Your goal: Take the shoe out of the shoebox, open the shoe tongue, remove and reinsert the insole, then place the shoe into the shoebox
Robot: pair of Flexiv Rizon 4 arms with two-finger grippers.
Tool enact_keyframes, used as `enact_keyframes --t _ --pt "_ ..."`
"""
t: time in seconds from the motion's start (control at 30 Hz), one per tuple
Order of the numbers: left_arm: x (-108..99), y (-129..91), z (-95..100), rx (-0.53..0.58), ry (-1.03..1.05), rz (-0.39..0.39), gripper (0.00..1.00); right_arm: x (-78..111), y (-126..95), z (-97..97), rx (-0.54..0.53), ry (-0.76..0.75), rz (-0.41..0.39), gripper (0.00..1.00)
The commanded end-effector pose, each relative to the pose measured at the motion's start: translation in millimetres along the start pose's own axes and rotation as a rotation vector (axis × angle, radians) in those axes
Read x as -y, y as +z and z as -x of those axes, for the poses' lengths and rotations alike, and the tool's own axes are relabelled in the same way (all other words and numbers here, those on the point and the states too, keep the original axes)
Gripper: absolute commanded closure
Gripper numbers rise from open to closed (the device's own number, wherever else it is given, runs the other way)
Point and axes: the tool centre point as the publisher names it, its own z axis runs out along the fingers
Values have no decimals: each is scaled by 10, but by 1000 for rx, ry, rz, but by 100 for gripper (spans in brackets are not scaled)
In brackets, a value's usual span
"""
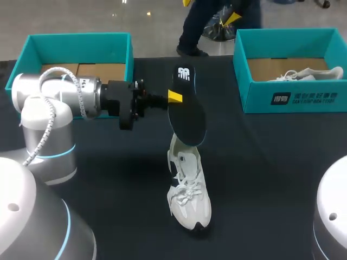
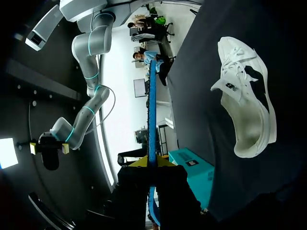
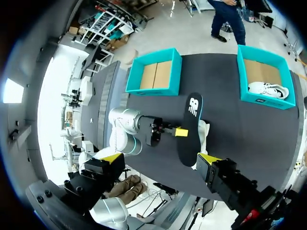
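Shoe [image 1: 187,187] out of box, lying mid-table [image 1: 271,162]. Insole [image 1: 187,108] removed, pinched in left gripper [image 1: 174,97] above shoe. Right gripper [image 3: 160,158] spread wide, empty, high overhead. Remaining: reinsert insole, return shoe, likely to empty box [image 1: 76,40] at far-left corner.

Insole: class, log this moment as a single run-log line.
left gripper: shut on insole, held over table | insole: out of shoe | shoe: upright on table | right gripper: open, empty
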Motion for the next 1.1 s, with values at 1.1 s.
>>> enact_keyframes --t 1.1 --pt "7 -2 2 -2 1 -1 100 454 525 -8 390 -65 48 0"
